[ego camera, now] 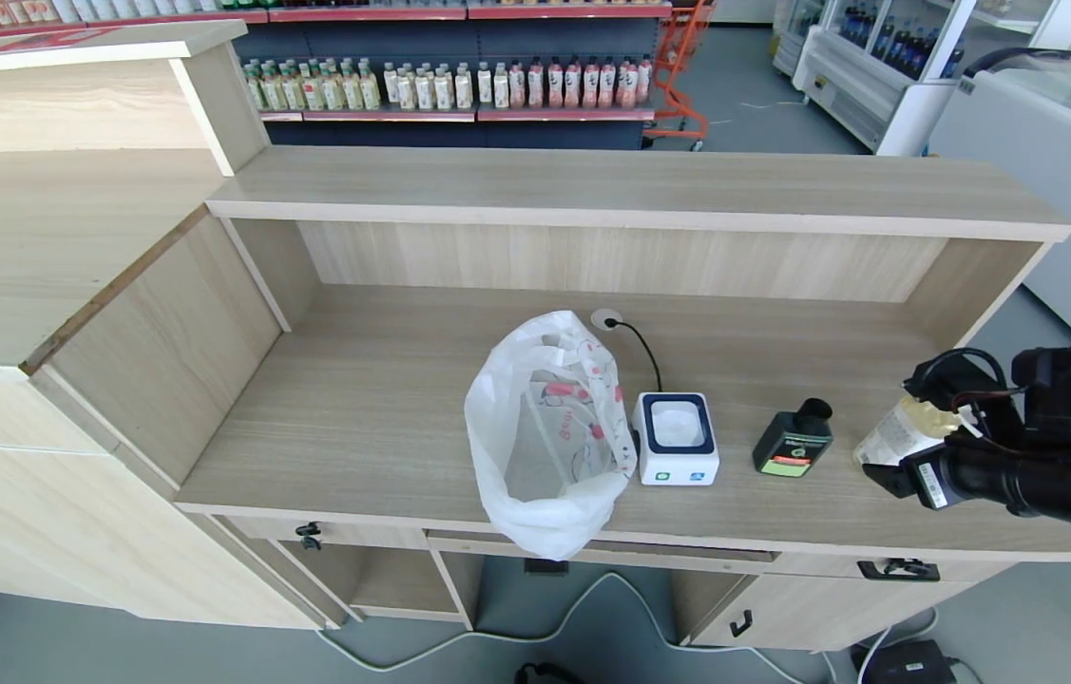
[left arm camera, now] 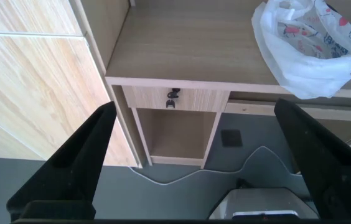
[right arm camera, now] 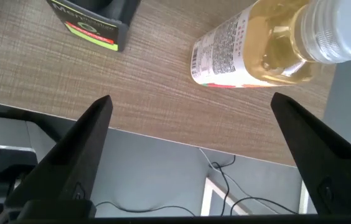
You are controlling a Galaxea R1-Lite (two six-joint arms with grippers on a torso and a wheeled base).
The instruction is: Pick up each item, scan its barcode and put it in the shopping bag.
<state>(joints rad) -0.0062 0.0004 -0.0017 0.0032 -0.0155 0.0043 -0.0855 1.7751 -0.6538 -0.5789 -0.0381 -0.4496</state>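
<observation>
A white plastic shopping bag (ego camera: 545, 427) stands open near the counter's front edge, also seen in the left wrist view (left arm camera: 312, 50). To its right sits the white barcode scanner (ego camera: 677, 437). Further right a dark bottle (ego camera: 792, 442) (right arm camera: 91, 22) stands on the wood. Beyond it a clear bottle of yellowish liquid (ego camera: 901, 427) (right arm camera: 256, 46) stands near the counter's right end. My right gripper (right arm camera: 194, 186) is open and empty over the counter's front edge, just short of the clear bottle. My left gripper (left arm camera: 194, 180) is open and empty, in front of the counter's left side.
The wooden counter (ego camera: 383, 418) has a raised back shelf and side walls. A cable runs from the scanner to a hole at the back (ego camera: 605, 319). A drawer with a key (left arm camera: 173, 99) sits under the counter's left front. Cables lie on the floor below.
</observation>
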